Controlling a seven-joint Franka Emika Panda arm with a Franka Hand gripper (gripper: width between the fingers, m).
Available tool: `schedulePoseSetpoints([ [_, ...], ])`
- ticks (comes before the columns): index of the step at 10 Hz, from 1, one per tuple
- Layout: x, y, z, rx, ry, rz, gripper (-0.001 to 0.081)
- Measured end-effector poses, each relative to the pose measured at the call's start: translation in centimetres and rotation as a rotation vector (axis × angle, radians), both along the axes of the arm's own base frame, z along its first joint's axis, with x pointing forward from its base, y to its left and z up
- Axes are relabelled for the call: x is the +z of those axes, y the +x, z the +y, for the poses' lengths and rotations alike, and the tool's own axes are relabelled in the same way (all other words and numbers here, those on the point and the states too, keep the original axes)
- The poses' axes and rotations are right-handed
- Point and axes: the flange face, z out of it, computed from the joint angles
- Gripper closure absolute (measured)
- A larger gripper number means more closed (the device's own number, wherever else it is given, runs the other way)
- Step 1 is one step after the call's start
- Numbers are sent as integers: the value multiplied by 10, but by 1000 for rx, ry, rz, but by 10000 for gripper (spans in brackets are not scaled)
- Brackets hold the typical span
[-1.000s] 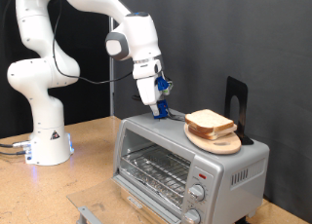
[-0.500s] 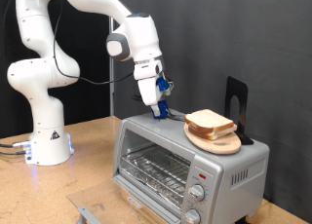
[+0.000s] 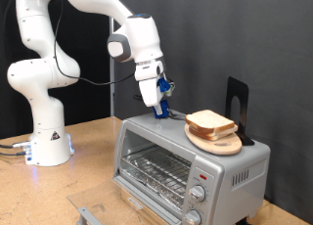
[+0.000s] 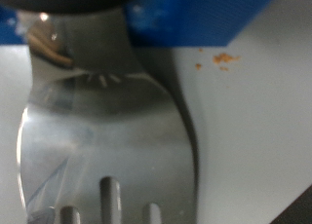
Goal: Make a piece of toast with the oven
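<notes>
The silver toaster oven (image 3: pixel 186 161) stands on the table with its glass door folded down and the wire rack (image 3: pixel 156 171) showing behind it. Two alike bread slices (image 3: pixel 210 121) are stacked on a round wooden plate (image 3: pixel 221 144) on the oven's top. My gripper (image 3: pixel 158 110) hangs just above the oven top, to the exterior view's left of the bread. It is shut on a flat metal slotted spatula (image 4: pixel 107 136), which fills the wrist view over the oven's pale top (image 4: pixel 258 117). A few crumbs (image 4: pixel 222 58) lie there.
A black stand (image 3: pixel 237 106) rises behind the plate. The oven's two knobs (image 3: pixel 199 195) and red mark (image 3: pixel 202 174) are at its front right. The robot base (image 3: pixel 44 137) stands at the left on the wooden table (image 3: pixel 93 157). A grey metal piece (image 3: pixel 88 215) lies at the front edge.
</notes>
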Motion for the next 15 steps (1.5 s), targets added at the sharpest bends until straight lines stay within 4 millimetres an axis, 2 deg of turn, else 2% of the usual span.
schedulePoseSetpoints([
  [5, 2, 1, 2, -12, 25, -2, 425],
  [10, 46, -4, -6, 2, 103, -5, 424],
  [12, 44, -3, -8, -22, 121, -24, 424],
  [13, 47, -2, -15, -57, 160, -40, 424],
  [15, 55, -3, -43, -102, 210, -61, 424],
])
